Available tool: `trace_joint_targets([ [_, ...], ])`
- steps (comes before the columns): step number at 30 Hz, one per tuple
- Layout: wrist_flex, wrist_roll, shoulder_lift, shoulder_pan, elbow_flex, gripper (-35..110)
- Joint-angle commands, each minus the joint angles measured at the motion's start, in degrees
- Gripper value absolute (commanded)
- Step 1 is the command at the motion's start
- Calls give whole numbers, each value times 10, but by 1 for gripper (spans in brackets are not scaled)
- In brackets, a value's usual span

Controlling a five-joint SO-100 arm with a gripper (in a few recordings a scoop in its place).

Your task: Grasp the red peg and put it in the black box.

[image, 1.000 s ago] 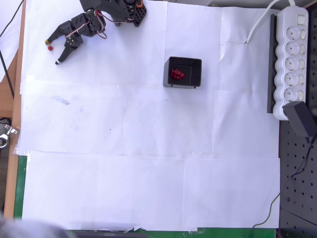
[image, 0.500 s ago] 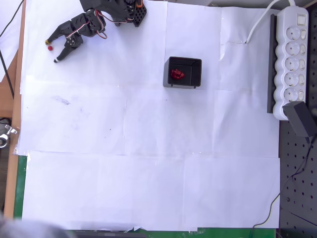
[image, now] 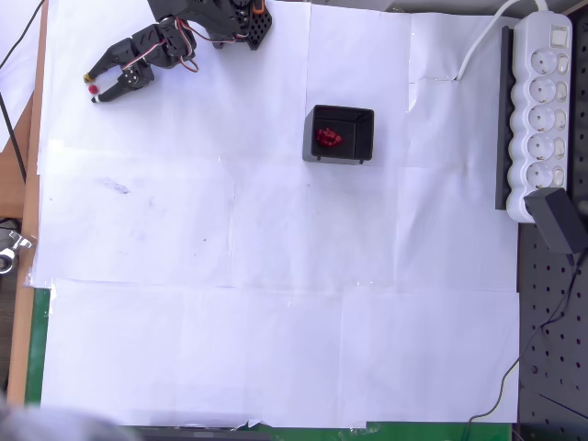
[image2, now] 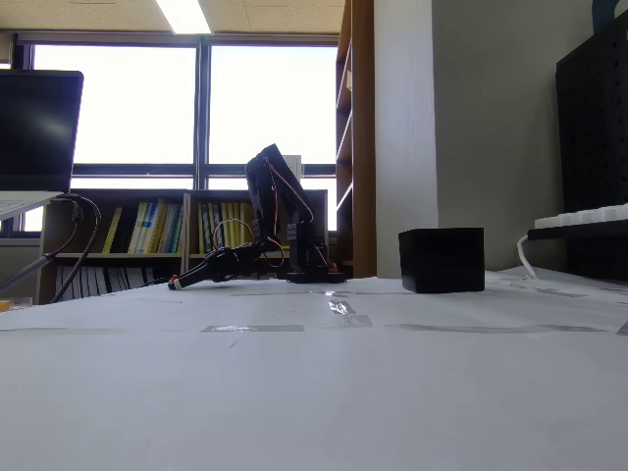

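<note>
In the overhead view the red peg [image: 93, 89] is a tiny dot on the white paper at the far top left. My gripper [image: 91, 89] lies low over it, its two black fingers drawn in on either side of the peg, still closing on it. The black box [image: 342, 111] stands apart to the right, near the middle top of the paper, with a lumpy red heap [image: 328, 138] on its floor. In the fixed view the gripper [image2: 179, 284] reaches down to the table on the left and the black box [image2: 442, 260] sits on the right.
A white power strip [image: 542, 101] and a black adapter [image: 560, 220] lie along the right edge. The arm's base [image: 225, 23] is at the top. The table's wooden edge [image: 30, 184] runs down the left. A laptop [image2: 34, 128] stands at the left.
The lower finger has swung up toward the upper one, narrowing the wide gap until the jaws are around the red peg. Peg and box have stayed in place.
</note>
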Motion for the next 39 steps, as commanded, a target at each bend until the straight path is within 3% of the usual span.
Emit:
trace_joint_targets([
  [1, -11, -4, 7, 6, 4, 11],
  [8, -17, -1, 7, 5, 1, 0],
  [18, -5, -47, -5, 4, -4, 0],
  [23, 24, -40, -131, -13, -47, 0],
  [31, 553, -48, -432, -33, 69, 0],
  [39, 1128, -22, -492, -78, 427, 0],
])
